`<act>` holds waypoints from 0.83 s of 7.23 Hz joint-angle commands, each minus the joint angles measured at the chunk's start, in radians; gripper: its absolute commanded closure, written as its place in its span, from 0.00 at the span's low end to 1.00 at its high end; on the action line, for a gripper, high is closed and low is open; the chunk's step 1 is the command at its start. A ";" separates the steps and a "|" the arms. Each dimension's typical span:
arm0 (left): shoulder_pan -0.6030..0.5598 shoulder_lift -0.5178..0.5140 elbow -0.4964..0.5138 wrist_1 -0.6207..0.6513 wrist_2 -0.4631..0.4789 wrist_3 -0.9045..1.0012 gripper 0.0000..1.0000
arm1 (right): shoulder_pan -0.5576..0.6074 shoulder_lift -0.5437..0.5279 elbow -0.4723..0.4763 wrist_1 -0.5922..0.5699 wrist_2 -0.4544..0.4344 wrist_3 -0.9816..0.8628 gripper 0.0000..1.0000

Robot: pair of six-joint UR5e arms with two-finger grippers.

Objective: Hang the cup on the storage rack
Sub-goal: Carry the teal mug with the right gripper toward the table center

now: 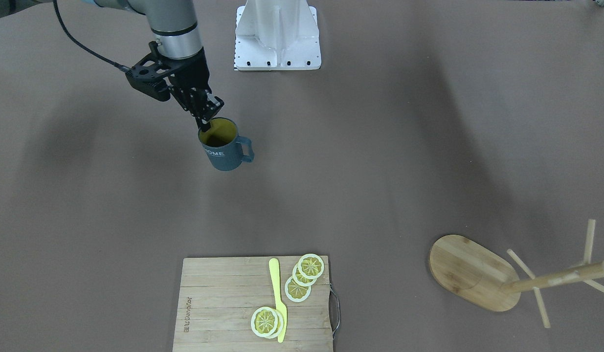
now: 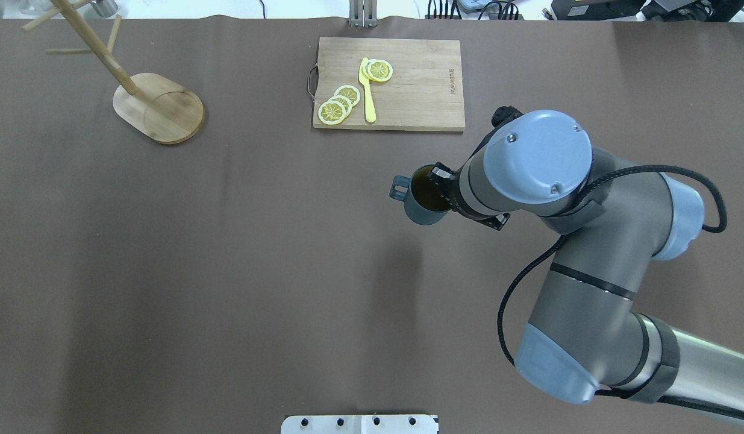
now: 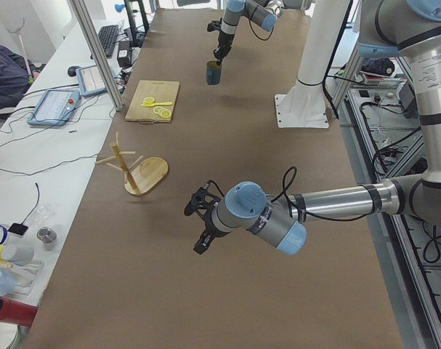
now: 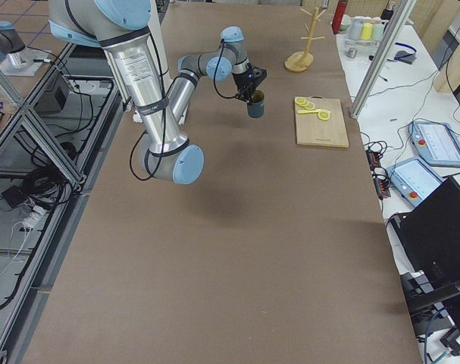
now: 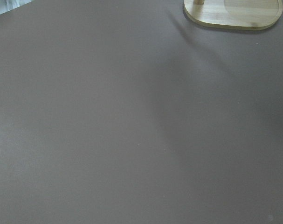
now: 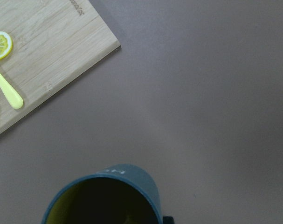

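**Brown table (image 1: 380, 171): lead with the handle**

Right gripper (image 1: 205, 125) pinches the rim of the dark blue-grey cup with mustard-yellow inside (image 1: 224, 150), one finger within, right of mid-table. Its handle (image 1: 246, 148) points to the robot's left, where the light bamboo storage rack (image 2: 159, 110) stands upright by the far left corner. Best carry it handle-first, rise above a peg (image 1: 589, 237) tip, then thread down slowly.

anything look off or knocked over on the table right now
Nothing stands out. The storage rack stands upright, the lemon slices and yellow knife lie flat on the cutting board, and the cup is held by the right gripper, shut on its rim.
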 commanded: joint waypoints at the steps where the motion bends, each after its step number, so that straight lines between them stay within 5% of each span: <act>1: -0.001 -0.001 0.000 0.000 -0.001 0.000 0.01 | -0.047 0.133 -0.133 -0.013 -0.040 0.171 1.00; 6: -0.001 -0.001 -0.005 -0.002 0.000 0.000 0.01 | -0.131 0.281 -0.348 -0.077 -0.053 0.327 1.00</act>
